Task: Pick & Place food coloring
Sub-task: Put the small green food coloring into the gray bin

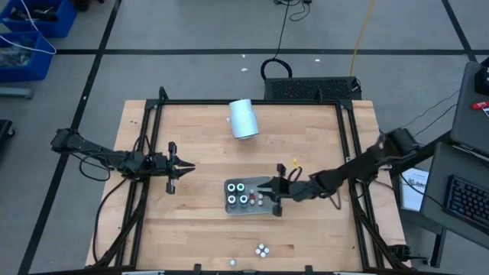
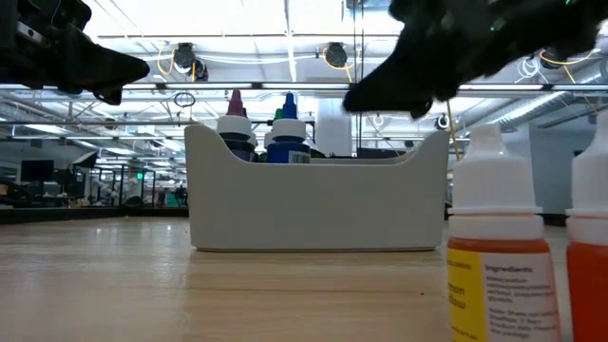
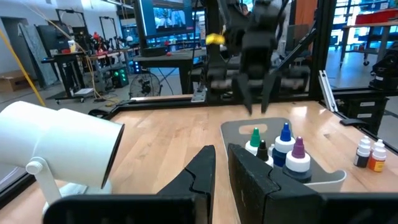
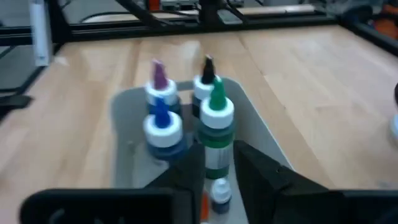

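1. The grey tray (image 1: 231, 205) sat near the middle of the wooden table (image 1: 199, 229). Four food coloring bottles stood upright in it: the purple-tipped bottle (image 4: 160, 87), the black-tipped bottle (image 4: 207, 79), the blue-tipped bottle (image 4: 163, 130) and the green-tipped bottle (image 4: 217, 134).
2. The right gripper (image 1: 273, 188) hovered over the tray's right end. In the right wrist view its two fingers (image 4: 267, 171) stood a little apart in front of the green-tipped bottle, not touching it.
3. A smaller bottle (image 4: 219, 193) lay low between those fingers, in the tray as far as could be made out.
4. Judged done: at least four bottles were placed in the tray, the green one already standing there.
5. Judged left: a small cluster of bottles (image 1: 262, 249) stood on the table near its front edge, well apart from the tray. The low view showed two of them close up, one with a yellow-orange label (image 2: 494, 256). A single small white item (image 1: 232, 262) lay farther left along that edge.
6. The left gripper (image 1: 183, 166) waited over the table left of the tray, fingers (image 3: 200, 174) nearly together and holding nothing.
7. The pale cylinder (image 1: 244, 118) lay toward the back of the table, clear of the work.
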You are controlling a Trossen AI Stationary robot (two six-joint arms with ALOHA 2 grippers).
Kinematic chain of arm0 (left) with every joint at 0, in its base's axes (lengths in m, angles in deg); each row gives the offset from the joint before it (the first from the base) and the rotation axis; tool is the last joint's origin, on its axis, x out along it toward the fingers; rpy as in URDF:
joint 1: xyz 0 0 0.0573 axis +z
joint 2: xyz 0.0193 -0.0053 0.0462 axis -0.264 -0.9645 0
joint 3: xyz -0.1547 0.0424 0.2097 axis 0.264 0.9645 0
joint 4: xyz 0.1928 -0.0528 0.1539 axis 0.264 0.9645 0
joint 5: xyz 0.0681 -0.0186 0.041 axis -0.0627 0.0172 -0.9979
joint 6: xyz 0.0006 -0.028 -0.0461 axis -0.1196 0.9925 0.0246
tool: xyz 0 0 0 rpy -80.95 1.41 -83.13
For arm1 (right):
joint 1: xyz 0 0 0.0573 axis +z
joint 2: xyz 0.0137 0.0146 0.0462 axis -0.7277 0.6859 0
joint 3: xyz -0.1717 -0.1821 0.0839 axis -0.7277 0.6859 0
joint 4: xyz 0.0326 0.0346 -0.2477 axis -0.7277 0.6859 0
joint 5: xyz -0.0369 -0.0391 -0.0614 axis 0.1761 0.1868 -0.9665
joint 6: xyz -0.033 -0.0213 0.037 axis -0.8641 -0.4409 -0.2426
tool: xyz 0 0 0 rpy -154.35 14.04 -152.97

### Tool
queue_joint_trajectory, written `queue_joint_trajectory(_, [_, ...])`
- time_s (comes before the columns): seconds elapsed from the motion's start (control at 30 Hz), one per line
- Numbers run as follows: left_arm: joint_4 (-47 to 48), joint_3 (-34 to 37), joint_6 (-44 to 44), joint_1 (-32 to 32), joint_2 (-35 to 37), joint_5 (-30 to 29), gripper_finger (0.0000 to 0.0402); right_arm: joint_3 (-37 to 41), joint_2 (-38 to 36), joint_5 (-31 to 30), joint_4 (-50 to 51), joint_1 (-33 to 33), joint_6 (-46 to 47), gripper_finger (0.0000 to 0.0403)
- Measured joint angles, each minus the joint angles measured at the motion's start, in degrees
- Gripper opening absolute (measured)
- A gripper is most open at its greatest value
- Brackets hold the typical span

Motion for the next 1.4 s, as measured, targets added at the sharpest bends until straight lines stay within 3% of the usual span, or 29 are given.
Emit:
queue_joint_trajectory(0.17, [-0.02, 0.00, 0.15, 0.00, 0.02, 0.00, 0.0051, 0.08, -11.38, 2.58, 9.60, 1.01, -5.21, 0.0008])
queue_joint_trajectory(0.43, [0.05, 0.00, 0.35, 0.00, 0.00, 0.00, 0.0051, 10.50, -32.17, 16.39, 9.57, -2.41, -13.09, 0.0002])
queue_joint_trajectory(0.6, [0.02, 0.00, 0.37, -0.01, 0.02, 0.00, 0.0051, 18.48, -42.58, 10.87, 9.96, -4.68, -10.90, 0.0001])
queue_joint_trajectory(1.0, [0.94, 0.00, -0.06, -0.01, 0.00, -0.02, 0.0051, 35.43, -68.31, 16.02, 4.04, -8.90, -9.86, 0.0000])
queue_joint_trajectory(1.2, [0.97, 0.00, -0.02, 0.00, 0.00, -0.16, 0.0051, 41.06, -77.28, 19.46, 3.07, -9.38, -8.61, 0.0000])
queue_joint_trajectory(1.4, [1.31, 0.00, 0.00, 0.00, 0.00, -0.32, 0.0051, 41.29, -79.54, 24.75, 5.96, -9.38, -9.02, 0.0000])
